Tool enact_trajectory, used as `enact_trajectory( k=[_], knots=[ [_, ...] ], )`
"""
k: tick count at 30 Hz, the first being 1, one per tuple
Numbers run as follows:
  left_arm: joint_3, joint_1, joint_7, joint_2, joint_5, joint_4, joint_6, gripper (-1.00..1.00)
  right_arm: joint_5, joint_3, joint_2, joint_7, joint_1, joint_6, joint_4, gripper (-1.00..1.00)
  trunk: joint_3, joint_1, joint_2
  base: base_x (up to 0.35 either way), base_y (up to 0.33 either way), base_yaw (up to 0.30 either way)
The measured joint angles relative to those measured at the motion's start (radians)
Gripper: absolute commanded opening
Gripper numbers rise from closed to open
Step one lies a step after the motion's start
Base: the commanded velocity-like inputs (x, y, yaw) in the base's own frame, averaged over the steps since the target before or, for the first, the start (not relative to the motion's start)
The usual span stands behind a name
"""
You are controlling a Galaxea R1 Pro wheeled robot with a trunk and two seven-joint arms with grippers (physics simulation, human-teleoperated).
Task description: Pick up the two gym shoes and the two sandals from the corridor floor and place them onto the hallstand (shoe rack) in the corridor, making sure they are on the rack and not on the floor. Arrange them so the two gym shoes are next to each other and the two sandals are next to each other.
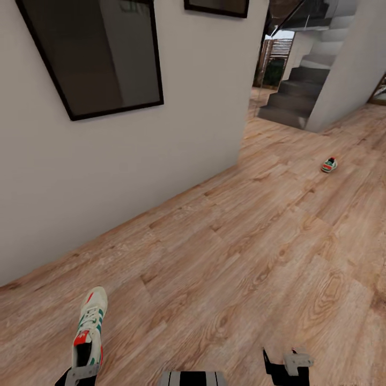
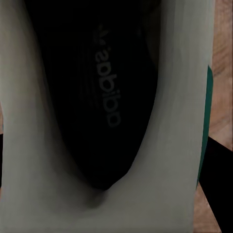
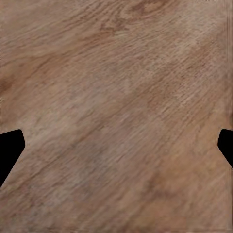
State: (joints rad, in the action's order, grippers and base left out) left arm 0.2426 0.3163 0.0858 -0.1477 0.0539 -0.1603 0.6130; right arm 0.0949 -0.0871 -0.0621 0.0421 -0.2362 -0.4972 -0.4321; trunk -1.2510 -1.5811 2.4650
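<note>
Left gripper (image 1: 80, 373) apparently pinches gym shoe (image 1: 89, 327) at its heel collar: light, soft; right gripper (image 1: 288, 365) spread, empty.

L gripper (image 1: 80, 374) is cut off by the head view's bottom edge; only its grey top shows, so finger positions can't be read. It sits at the heel of the near gym shoe (image 1: 90, 328), covering the heel's back. In the L wrist view that shoe (image 2: 170, 121) is so close it fills most of the frame; insole print is dim but legible. R gripper (image 1: 287, 367) is also cropped at the bottom edge. In the R wrist view just two dark fingertips (image 3: 8, 148) poke in at the sides, rest out of frame. Far ahead of the R gripper, second gym shoe (image 1: 329, 164) is too small for detail.
</note>
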Motion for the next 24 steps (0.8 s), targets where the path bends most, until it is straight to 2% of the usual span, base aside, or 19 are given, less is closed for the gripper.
enact_trajectory(
  k=[8, 24],
  knots=[
    [0.000, -0.004, 0.000, 0.001, 0.001, 0.002, 0.006, -1.00, -0.001, 0.002, 0.005, 0.000, 0.001, -0.030, 0.050, 1.00, 0.035, 0.031, -0.056, 0.000, 0.000, -0.200],
    [0.000, -0.004, 0.001, 0.002, 0.000, 0.005, 0.006, -1.00, -0.002, 0.000, 0.004, 0.000, 0.001, -0.031, 0.055, 1.00, 0.105, 0.092, -0.168, 0.000, 0.000, -0.200]
  ],
)
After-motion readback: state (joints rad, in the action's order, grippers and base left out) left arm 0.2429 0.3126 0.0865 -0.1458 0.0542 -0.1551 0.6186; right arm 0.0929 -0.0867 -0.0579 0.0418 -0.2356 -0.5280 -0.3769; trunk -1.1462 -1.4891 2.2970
